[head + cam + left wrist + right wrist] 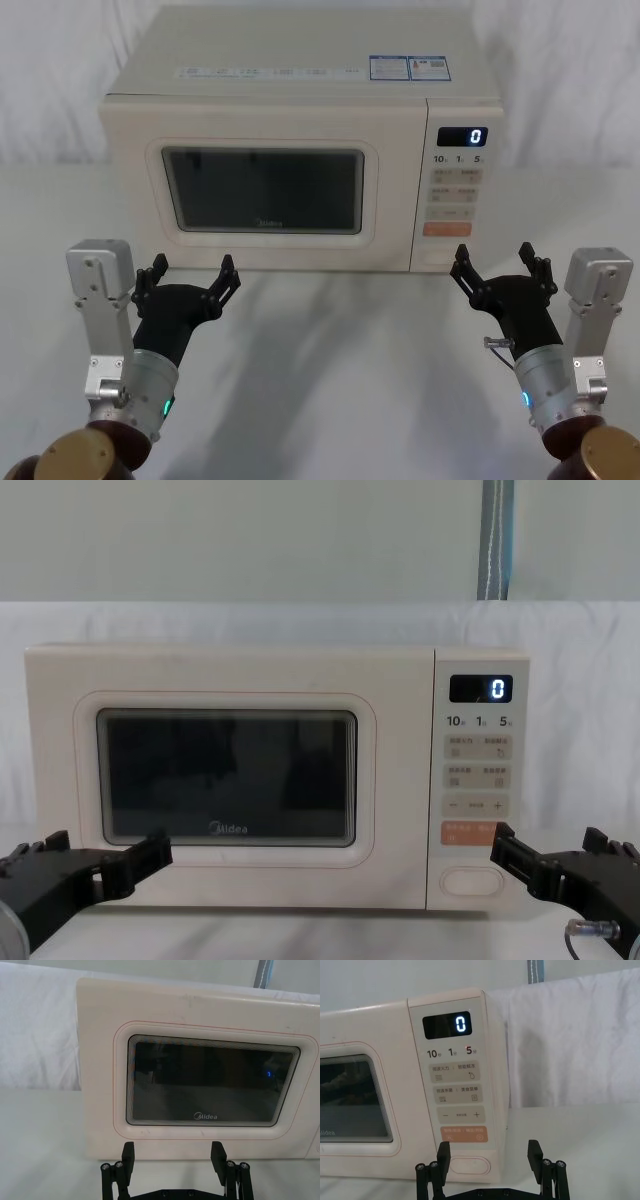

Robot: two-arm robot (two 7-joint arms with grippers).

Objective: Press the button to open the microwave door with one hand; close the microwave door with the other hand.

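The microwave door (265,190) looks like smooth cream plastic with a soft satin sheen, and its window (262,189) is dark glossy glass that throws back dim reflections just ahead of the left gripper (187,278), whose wide-spread jaws are matt black, plastic by the look of it, though it is hard to be sure from here. The right gripper (500,267) has the same dull black finish, jaws parted, and beyond them the control panel (458,1085) is smooth and faintly shiny, its display (447,1025) glossy black. The wrists behind both are brushed silvery metal. White cloth (575,1040), matt and slightly creased, hangs behind; the table (340,380) is matt white.
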